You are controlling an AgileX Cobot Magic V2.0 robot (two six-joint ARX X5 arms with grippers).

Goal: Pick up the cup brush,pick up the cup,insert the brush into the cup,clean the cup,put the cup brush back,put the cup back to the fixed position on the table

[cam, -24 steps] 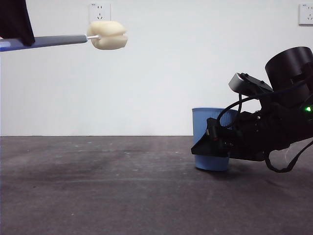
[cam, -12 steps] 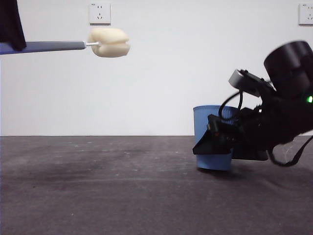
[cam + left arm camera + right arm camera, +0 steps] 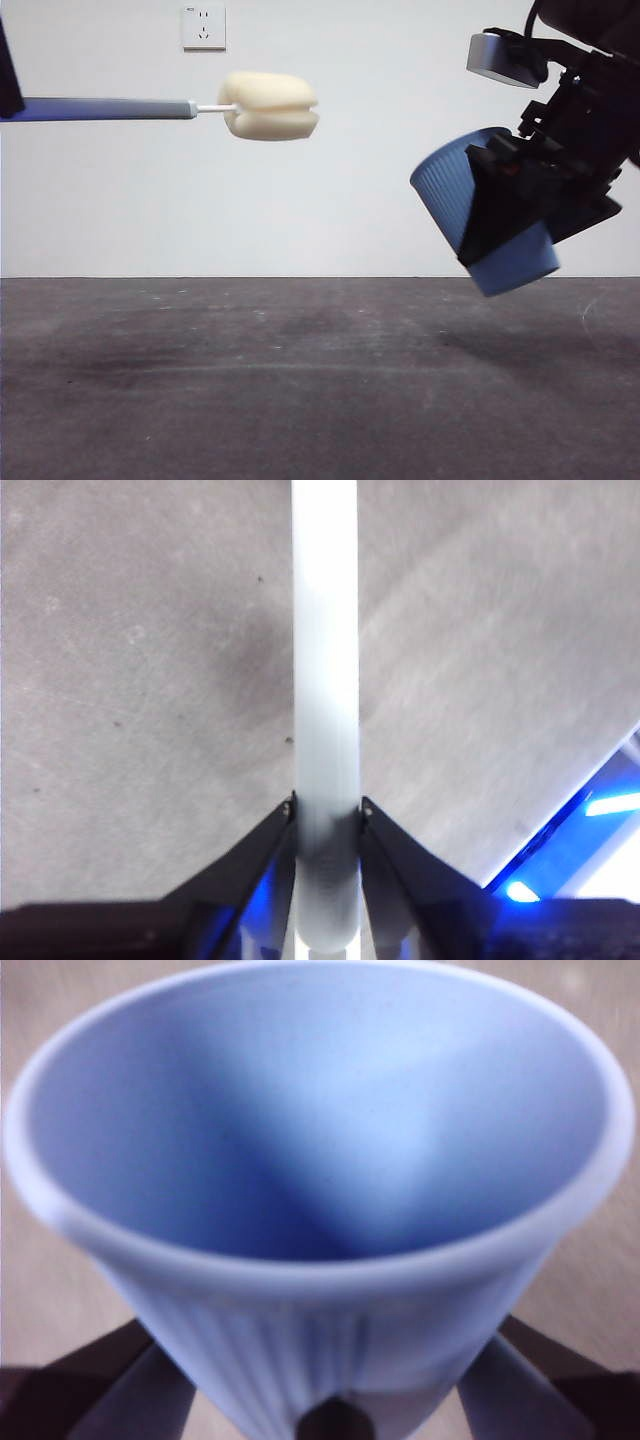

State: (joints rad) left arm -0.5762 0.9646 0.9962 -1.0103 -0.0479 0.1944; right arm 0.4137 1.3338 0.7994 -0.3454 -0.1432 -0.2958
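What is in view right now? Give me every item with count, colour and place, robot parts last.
cup brush: one, grey handle with cream-yellow sponge head, held level in the air, head towards the cup but apart from it.
cup: one, blue, ribbed, lifted off the table and tilted, mouth turned towards the brush; inside looks empty in the right wrist view.
table: one, dark grey, scuffed, below both.
wall socket: one in view, white, on the white wall behind.
left gripper: black, shut on the brush handle.
right gripper: black, clamped on the cup's sides.
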